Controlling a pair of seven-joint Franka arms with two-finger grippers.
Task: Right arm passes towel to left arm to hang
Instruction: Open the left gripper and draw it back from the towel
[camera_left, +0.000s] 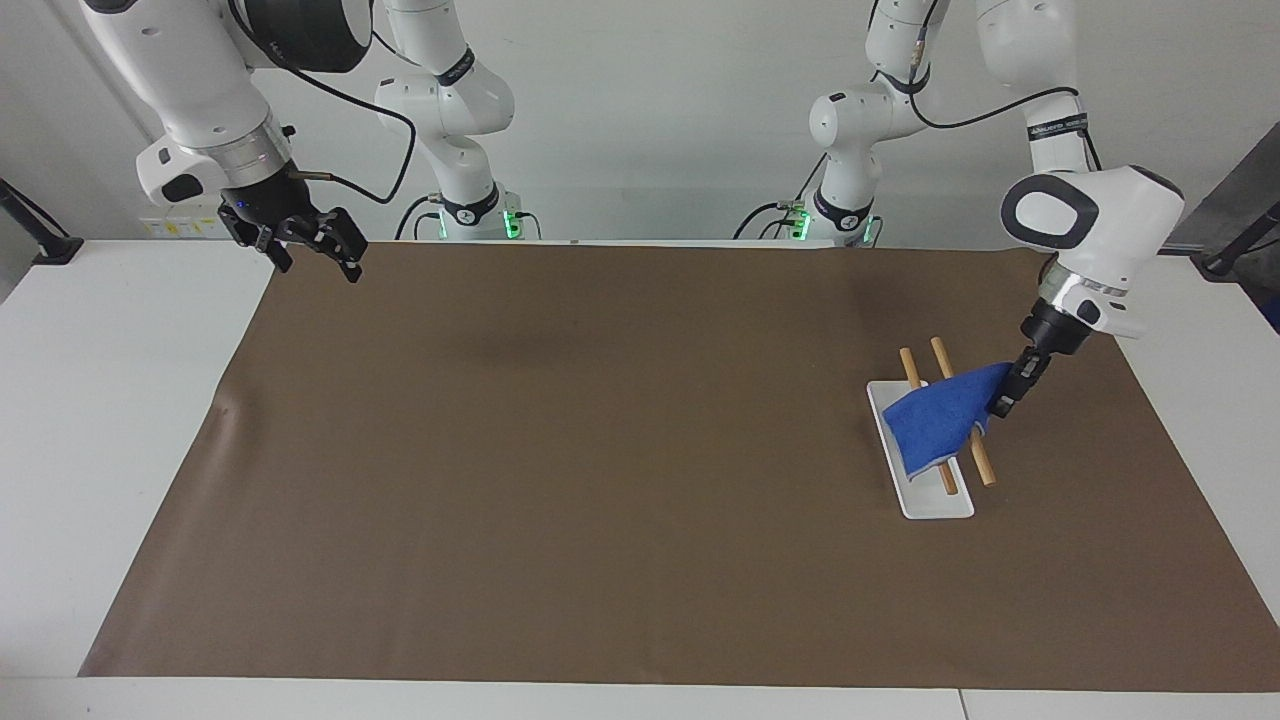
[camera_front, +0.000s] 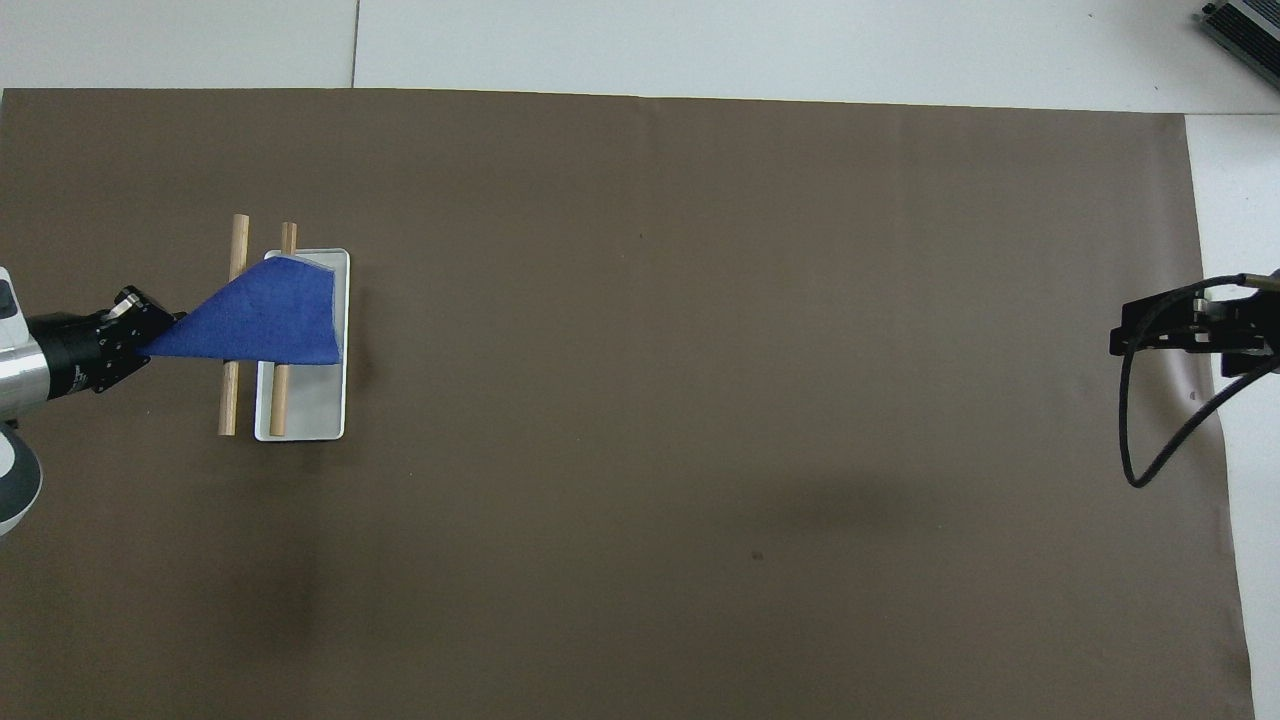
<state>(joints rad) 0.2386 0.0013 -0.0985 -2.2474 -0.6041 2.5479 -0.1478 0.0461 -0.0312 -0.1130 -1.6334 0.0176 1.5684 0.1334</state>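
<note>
The bright blue towel (camera_left: 940, 420) lies draped over two wooden rods (camera_left: 985, 470), one lying over a white tray (camera_left: 940, 505) and the other beside it. My left gripper (camera_left: 1005, 400) is shut on one corner of the towel and holds that corner stretched out past the rods, a hand's width above the mat. In the overhead view the towel (camera_front: 265, 320) tapers to a point at the left gripper (camera_front: 140, 335). My right gripper (camera_left: 315, 250) hangs open and empty in the air over the mat's edge at the right arm's end, and the arm waits there (camera_front: 1150, 330).
A brown mat (camera_left: 600, 450) covers most of the white table. The tray (camera_front: 310, 405) and rods (camera_front: 238, 240) sit toward the left arm's end. A black cable (camera_front: 1150, 440) hangs from the right gripper.
</note>
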